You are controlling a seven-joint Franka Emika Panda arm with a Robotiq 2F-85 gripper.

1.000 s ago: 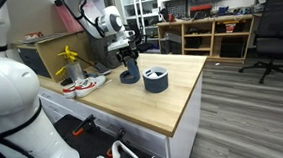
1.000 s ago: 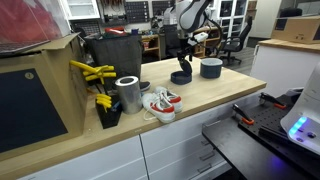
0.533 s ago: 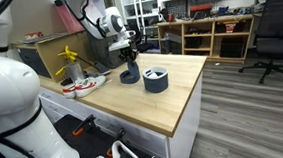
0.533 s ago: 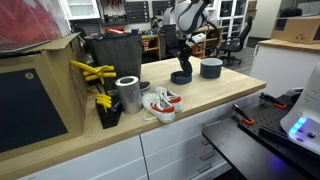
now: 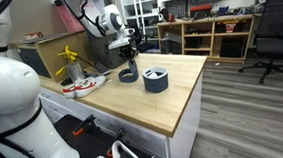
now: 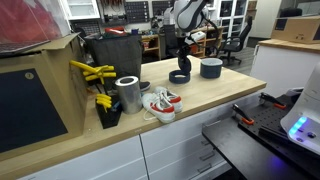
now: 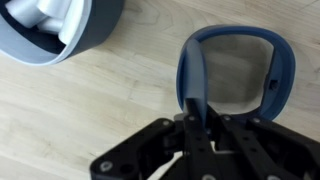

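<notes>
Two round containers sit close together toward the far end of a pale wooden bench (image 5: 170, 106) with a smooth, fine-grained top. One is a low blue-grey ring (image 7: 278, 75) with a thin, smooth wall that looks like matte plastic. The wrist view shows its outline as a rounded loop with light wood showing inside it. The dark metal fingers (image 7: 192, 125) are clenched on a flat, upright blue-grey piece that rises well above the low ring at its right side in the exterior views. It lies flat with its opening facing up, and its outline is so nearly round that no long axis stands out. It rests on the wood. In both exterior views the ring (image 5: 129, 75) (image 6: 179, 76) lies just left of a taller, thicker grey bowl (image 5: 155, 80) (image 6: 211, 68), and the two stand apart. The wrist view shows that bowl (image 7: 95, 35) holding something white and smooth. Nearer along the bench, well apart from the ring, lie a pair of white and red shoes (image 6: 160, 102) and a shiny metal tin (image 6: 128, 93).
</notes>
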